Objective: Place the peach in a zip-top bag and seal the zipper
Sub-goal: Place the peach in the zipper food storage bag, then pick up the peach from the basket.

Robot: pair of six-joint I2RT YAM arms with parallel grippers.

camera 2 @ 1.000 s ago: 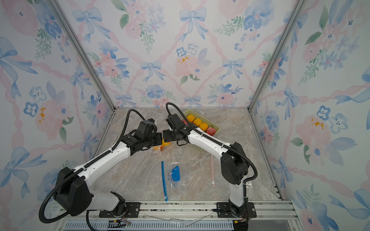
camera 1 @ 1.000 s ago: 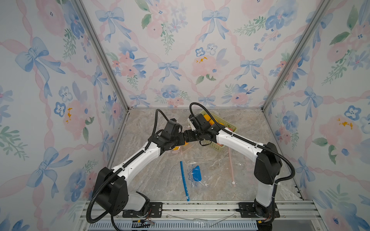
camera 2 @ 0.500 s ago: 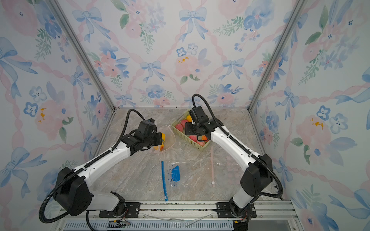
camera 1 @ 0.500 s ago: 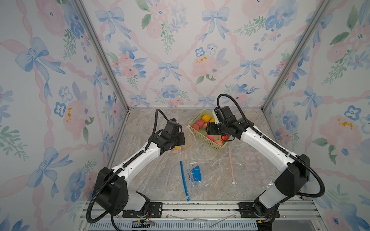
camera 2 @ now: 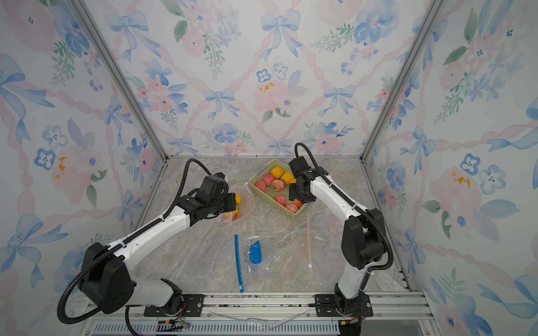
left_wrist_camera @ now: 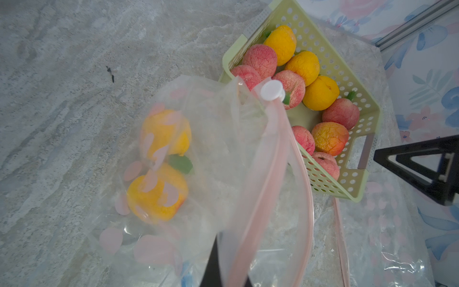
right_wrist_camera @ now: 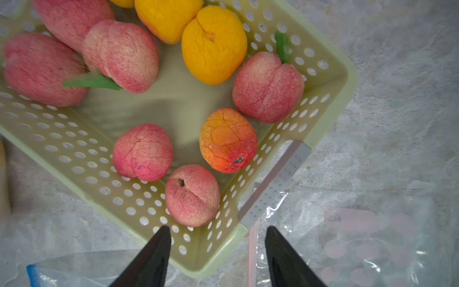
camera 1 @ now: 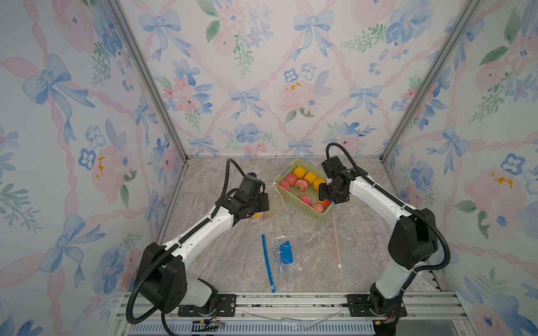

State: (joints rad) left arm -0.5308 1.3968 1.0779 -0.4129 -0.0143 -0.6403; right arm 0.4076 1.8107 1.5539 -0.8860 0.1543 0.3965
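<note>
Progress approx halfway: my L hand (camera 1: 262, 203) is clenched on the rim of the pink-zip bag (left_wrist_camera: 211, 139), two yellow peaches (left_wrist_camera: 159, 196) inside. R hand (right_wrist_camera: 216, 253) hangs released over the fruit basket (right_wrist_camera: 74, 154). Zipper (left_wrist_camera: 273, 139) unsealed, so sealing's left.

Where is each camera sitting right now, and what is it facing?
Top views: high in front, looking down on the table, left arm, right arm and basket.
Left wrist: on the left arm, facing the lifted bag holding two yellow peaches; left gripper pinches it.
Right wrist: looking down into the basket; right gripper shows, open.
Shared: all show the basket.
</note>
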